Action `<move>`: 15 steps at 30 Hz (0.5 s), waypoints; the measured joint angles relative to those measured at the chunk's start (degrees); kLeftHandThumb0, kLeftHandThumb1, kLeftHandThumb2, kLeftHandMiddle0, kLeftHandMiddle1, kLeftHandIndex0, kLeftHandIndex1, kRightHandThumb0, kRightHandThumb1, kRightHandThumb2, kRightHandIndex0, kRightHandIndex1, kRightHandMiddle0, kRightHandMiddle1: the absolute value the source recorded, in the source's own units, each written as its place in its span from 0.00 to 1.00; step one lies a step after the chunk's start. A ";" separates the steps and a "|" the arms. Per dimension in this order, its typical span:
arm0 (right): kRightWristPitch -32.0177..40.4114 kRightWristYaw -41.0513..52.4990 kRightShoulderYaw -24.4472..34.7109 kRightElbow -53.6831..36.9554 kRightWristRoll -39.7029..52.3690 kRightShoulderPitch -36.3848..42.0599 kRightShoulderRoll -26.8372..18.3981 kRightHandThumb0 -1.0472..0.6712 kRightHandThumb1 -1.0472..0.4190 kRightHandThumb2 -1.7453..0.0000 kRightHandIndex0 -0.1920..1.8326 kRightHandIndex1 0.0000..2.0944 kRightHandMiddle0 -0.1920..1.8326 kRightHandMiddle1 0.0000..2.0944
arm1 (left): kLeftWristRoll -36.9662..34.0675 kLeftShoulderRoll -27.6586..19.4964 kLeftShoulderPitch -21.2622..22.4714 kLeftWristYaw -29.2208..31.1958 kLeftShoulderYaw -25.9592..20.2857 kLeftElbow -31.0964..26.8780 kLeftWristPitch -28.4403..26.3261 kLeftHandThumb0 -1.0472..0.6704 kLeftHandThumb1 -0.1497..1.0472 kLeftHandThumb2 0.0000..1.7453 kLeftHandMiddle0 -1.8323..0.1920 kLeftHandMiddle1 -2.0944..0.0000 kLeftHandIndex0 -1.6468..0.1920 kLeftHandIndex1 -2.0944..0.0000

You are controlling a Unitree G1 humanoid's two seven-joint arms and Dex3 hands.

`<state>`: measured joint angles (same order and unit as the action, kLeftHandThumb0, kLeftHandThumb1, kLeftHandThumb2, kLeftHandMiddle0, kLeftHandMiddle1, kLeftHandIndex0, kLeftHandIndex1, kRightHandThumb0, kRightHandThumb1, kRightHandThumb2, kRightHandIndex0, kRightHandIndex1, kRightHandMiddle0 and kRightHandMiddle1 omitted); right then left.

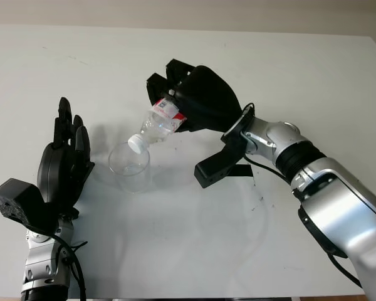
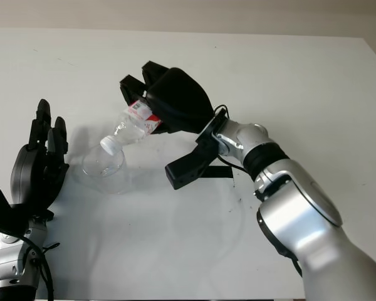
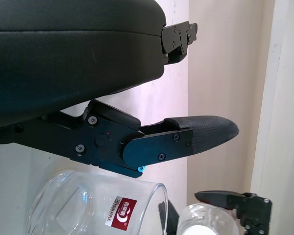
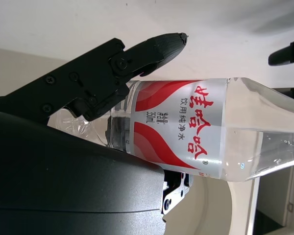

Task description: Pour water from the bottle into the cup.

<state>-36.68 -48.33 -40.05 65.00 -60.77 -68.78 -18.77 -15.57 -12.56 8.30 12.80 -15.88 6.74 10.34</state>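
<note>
We see the right hand above the white bench, fingers wrapped around the water bottle, which is tipped steeply, its white cap still on, right over the rim of the clear plastic cup. The left hand is open just beside the cup.

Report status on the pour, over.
Right hand shut on bottle, tilted, white cap on, over cup rim. Left hand open beside cup. Nothing in the way.
</note>
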 measured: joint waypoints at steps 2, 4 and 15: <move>1.12 -1.30 -0.83 0.07 -1.18 -0.25 -0.13 0.33 0.00 0.84 0.65 1.00 0.50 1.00 | 0.00 0.02 0.00 0.00 0.00 0.00 0.00 0.18 1.00 0.33 1.00 0.99 1.00 1.00; 2.01 -2.65 -1.56 0.10 -1.92 -0.36 -0.30 0.33 0.00 0.83 0.65 1.00 0.50 1.00 | -0.01 0.02 0.00 0.03 0.00 0.00 0.00 0.18 1.00 0.33 1.00 0.99 1.00 1.00; 4.76 -6.39 -3.15 0.02 -3.78 -1.75 -0.98 0.32 0.00 0.81 0.66 1.00 0.49 1.00 | 0.05 0.37 0.01 -0.17 0.05 0.00 0.00 0.17 1.00 0.33 1.00 0.99 1.00 1.00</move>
<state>-31.92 -54.72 -43.20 65.02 -64.56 -70.52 -19.75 -15.52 -12.19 8.31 12.63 -15.83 6.74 10.34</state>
